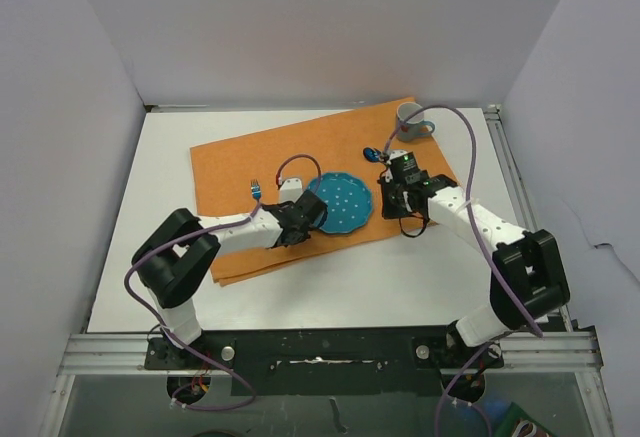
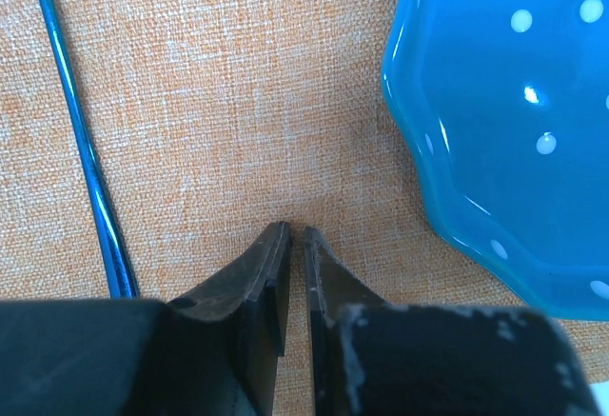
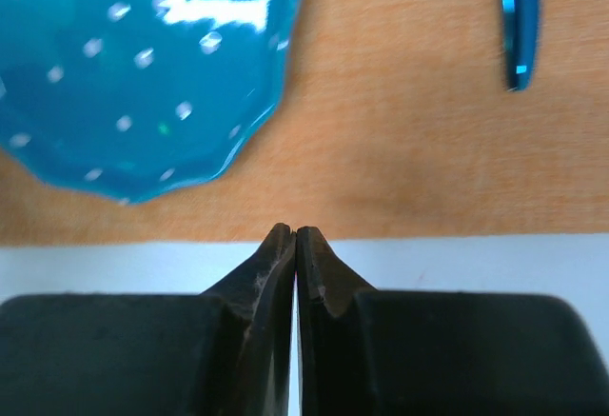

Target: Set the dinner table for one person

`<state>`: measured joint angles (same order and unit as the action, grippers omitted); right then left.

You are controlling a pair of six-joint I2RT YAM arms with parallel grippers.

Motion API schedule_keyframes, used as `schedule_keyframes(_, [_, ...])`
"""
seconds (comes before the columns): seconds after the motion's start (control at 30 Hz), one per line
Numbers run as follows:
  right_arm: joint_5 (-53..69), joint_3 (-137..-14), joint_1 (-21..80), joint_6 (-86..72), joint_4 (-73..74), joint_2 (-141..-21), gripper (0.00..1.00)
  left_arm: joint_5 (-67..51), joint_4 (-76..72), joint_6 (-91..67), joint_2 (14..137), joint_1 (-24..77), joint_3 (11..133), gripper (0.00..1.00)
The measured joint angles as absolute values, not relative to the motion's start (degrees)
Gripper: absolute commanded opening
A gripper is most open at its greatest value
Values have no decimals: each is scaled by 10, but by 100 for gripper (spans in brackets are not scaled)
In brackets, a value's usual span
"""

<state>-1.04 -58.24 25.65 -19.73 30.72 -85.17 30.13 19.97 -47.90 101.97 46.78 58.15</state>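
Note:
The white dinner table (image 1: 150,257) carries an orange cloth (image 1: 250,157). A blue plate with white dots (image 1: 342,203) lies on the cloth; it also shows in the left wrist view (image 2: 514,130) and the right wrist view (image 3: 143,54). A blue fork (image 1: 255,191) lies left of the plate, its handle showing in the left wrist view (image 2: 86,149). A blue spoon (image 1: 373,154) lies right of the plate, its end showing in the right wrist view (image 3: 517,26). My left gripper (image 1: 308,213) (image 2: 296,233) is shut and empty over the cloth at the plate's left edge. My right gripper (image 1: 393,197) (image 3: 295,230) is shut and empty at the cloth's near edge.
A grey cup (image 1: 410,117) stands at the cloth's far right corner. White walls close in the table on the left, back and right. A metal rail (image 1: 320,342) runs along the near edge.

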Motion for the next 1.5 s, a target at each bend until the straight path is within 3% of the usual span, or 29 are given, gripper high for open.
schedule_keyframes(0.23, [-31,-626,167,-183,287,-957,0,308,224,-482,1014,474,583,9])
schedule_keyframes(0.47, [-45,-640,150,-180,269,-1034,0,309,263,-484,1005,475,582,10])
schedule_keyframes(1.0, [-79,-522,201,-239,176,-959,0,326,297,-482,1004,476,582,10])
schedule_keyframes(1.5, [-93,-441,329,-341,228,-869,0,338,322,-473,1004,476,582,10])
